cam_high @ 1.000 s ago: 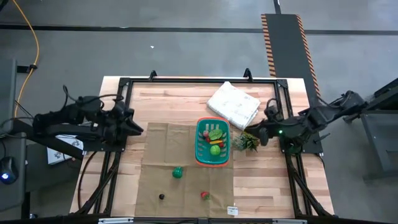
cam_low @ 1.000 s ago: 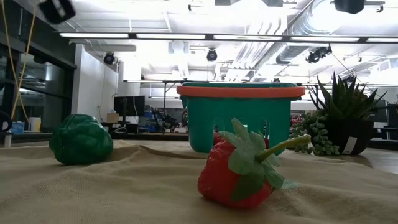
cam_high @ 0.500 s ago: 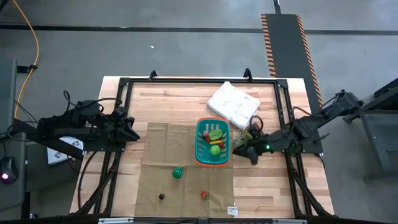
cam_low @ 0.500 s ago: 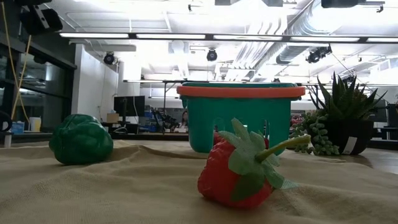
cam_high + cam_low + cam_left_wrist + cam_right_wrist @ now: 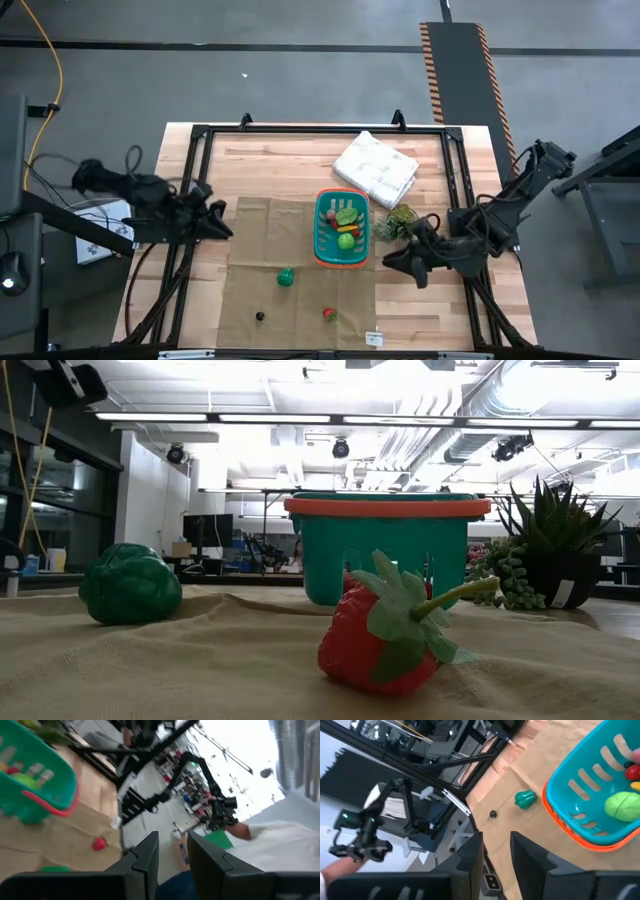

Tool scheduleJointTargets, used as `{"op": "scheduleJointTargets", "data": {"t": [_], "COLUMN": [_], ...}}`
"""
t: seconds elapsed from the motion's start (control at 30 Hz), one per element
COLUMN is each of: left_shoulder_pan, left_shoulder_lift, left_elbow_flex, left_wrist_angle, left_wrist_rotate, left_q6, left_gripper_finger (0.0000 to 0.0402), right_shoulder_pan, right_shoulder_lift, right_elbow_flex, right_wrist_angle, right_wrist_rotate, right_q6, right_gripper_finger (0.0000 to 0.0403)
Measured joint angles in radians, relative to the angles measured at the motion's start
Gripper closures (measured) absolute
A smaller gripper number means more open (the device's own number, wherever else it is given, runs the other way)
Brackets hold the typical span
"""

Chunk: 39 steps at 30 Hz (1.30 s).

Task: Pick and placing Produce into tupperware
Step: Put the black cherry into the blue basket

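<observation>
Wooden tabletop with a tan cloth, high view: the teal basket (image 5: 342,229) near centre already holds several produce pieces, while a green vegetable (image 5: 286,277) at its 7 o'clock, a red strawberry (image 5: 328,314) at 6 o'clock and a small dark berry (image 5: 259,317) remain on the cloth; the left gripper (image 5: 222,222) moves at the basket's 9 o'clock and the right gripper (image 5: 392,263) hovers at 4 o'clock beside the spiky plant (image 5: 398,224). Low view: strawberry and green vegetable lie loose before the basket. Wrist views: each gripper's fingers stand narrowly parted around nothing, so the task appears partly done, three pieces left.

Red berry (image 5: 385,630) front, teal basket (image 5: 385,547) behind, green veg (image 5: 130,583) left.
</observation>
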Motion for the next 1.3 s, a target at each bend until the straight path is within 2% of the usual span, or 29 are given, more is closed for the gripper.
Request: {"op": "scheduleJointTargets", "data": {"t": [0.23, 0.43, 0.6, 0.67, 0.9, 1.07, 1.2, 1.3], "left_shoulder_pan": [-0.368, -0.686, -0.826, -0.844, -0.84, -0.839, -0.839, -0.839], "left_shoulder_lift": [0.186, 0.424, 0.58, 0.63, 0.814, 0.91, 0.97, 1.002], "left_elbow_flex": [-0.008, -0.007, 0.031, 0.052, 0.132, 0.221, 0.287, 0.314], "left_wrist_angle": [0.185, 0.323, 0.321, 0.322, 0.26, 0.021, -0.145, -0.21], "left_wrist_rotate": [-0.36, -0.681, -0.963, -1.024, -0.976, -0.945, -0.909, -0.855], "left_q6": [0.0, -0.084, -0.171, -0.188, -0.282, -0.392, -0.403, -0.404], "left_gripper_finger": [0.032, 0.0346, 0.0357, 0.0357, 0.0357, 0.0357, 0.0357, 0.0357], "right_shoulder_pan": [0.024, 0.023, 0.023, 0.023, 0.023, 0.023, 0.023, 0.023], "right_shoulder_lift": [0.002, 0.002, 0.002, 0.002, 0.002, 0.002, 0.002, 0.002], "right_elbow_flex": [0.0, 0.0, 0.0, 0.0, 0.0, 0.0, 0.0, 0.0], "right_wrist_angle": [0.002, 0.002, -0.001, -0.011, -0.03, -0.03, -0.039, -0.045], "right_wrist_rotate": [0.011, 0.004, -0.017, -0.019, -0.034, -0.035, -0.035, -0.035], "right_q6": [0.011, -0.031, -0.067, -0.073, -0.078, -0.076, -0.079, -0.081], "right_gripper_finger": [0.0314, 0.0314, 0.0314, 0.0314, 0.0314, 0.0314, 0.0314, 0.0314]}}
